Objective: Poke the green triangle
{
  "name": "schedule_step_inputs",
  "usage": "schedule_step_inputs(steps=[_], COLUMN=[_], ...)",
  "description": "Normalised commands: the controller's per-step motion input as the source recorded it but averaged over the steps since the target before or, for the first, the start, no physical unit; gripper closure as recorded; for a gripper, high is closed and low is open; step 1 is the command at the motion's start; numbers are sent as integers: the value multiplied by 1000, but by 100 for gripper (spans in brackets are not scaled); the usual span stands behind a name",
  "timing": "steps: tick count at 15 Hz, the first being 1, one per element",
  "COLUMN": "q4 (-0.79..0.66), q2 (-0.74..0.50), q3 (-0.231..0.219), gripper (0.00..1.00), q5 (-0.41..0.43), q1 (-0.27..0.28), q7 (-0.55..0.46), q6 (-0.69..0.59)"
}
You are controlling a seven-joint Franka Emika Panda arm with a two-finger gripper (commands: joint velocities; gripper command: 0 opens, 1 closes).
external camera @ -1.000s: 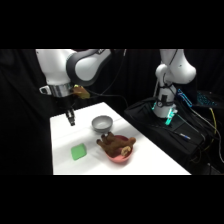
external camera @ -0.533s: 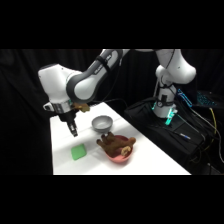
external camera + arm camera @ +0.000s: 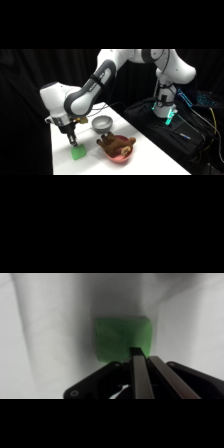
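The jaws are drawn together into a single narrow tip, holding nothing, and in the wrist view that tip ends over the near edge of the green triangle, slightly right of its middle. From the side the jaws come down from above to the block's far end, the green triangle lying flat on the white bench; whether the tip already touches the block or hovers just above it I cannot tell. As a judgement, the approach is essentially done and what is left is the final press onto the block, if contact has not yet been made. Taking the green triangle as the landmark, the grey bowl sits beyond it, away from the camera, and the pink bowl with the brown plush toy lies just beside it on the right, clear of the jaws.
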Motion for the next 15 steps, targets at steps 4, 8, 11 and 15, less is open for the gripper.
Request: schedule_step_inputs(steps=[4,8,11,15], q4=[460,385,57,-372], q2=[383,316,-4,-452], q3=[89,19,-28,-61], gripper=[96,96,97,96], q5=[166,89,52,29], q1=[-76,0,40,69], q7=[-114,-27,46,102], q6=[-90,-135,-48,34])
